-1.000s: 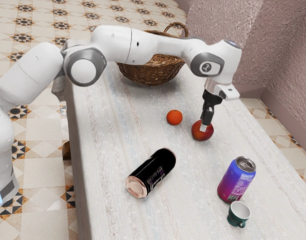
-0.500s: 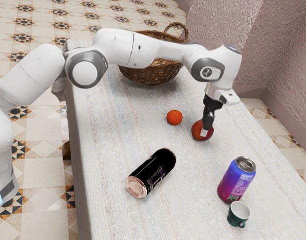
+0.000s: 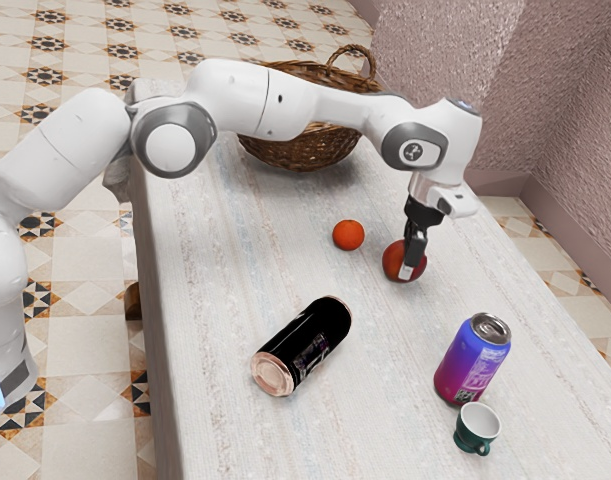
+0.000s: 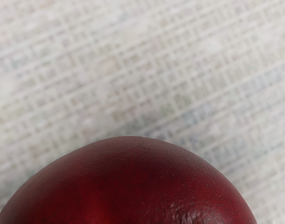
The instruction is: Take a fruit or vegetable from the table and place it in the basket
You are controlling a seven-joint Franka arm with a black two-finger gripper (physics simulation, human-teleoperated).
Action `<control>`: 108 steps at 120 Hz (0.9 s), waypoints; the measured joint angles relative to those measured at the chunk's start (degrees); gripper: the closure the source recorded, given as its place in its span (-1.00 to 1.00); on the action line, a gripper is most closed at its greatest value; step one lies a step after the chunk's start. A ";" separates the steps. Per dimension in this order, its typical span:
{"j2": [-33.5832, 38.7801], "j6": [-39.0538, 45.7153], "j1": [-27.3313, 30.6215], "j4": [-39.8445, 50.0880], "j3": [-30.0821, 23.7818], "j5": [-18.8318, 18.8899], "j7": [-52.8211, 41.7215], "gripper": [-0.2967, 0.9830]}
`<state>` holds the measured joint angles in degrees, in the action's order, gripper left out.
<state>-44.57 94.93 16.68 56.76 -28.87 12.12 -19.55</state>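
Your gripper (image 3: 413,264) is down at the red fruit (image 3: 393,260), pointing steeply down and overlapping its side facing the exterior camera. How far open it is, can't tell; whether it has hold of the fruit, can't tell either. Red fruit looks to be on the table (image 3: 225,300), outside the basket (image 3: 300,152), closer to the table's long edge on the exterior view's right than to the one on its left. In the wrist view you get its dark red, rounded skin large and close to your hand, pale woven table surface beyond.

Orange fruit (image 3: 348,235) is near the red one, apart from it, on the side toward the exterior view's left edge of the table. Wicker basket with a looped handle stands at the table's far end, your arm (image 3: 285,98) passing partly in front of it. Black can (image 3: 312,338) lies on its side, between the two long edges, its pale pinkish end toward the left one. Blue-and-purple can (image 3: 472,360) is upright, toward the long edge on the exterior view's right. Small green cup (image 3: 475,432), white inside, is just beside that can, on the side away from the basket; touching or not, can't tell.
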 joint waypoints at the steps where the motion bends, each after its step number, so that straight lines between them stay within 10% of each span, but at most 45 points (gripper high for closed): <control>1: 0.01 0.00 -0.01 0.04 0.01 -0.04 0.01 -0.54; 66: 9.13 0.63 0.13 0.96 2.24 1.07 1.50 0.31; 91: 33.51 -6.66 -0.23 8.03 18.97 -0.07 1.82 0.31; 108: 36.87 -10.20 1.00 11.84 27.27 -4.15 1.13 0.22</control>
<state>-7.70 84.73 17.68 68.60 -1.60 7.97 -18.41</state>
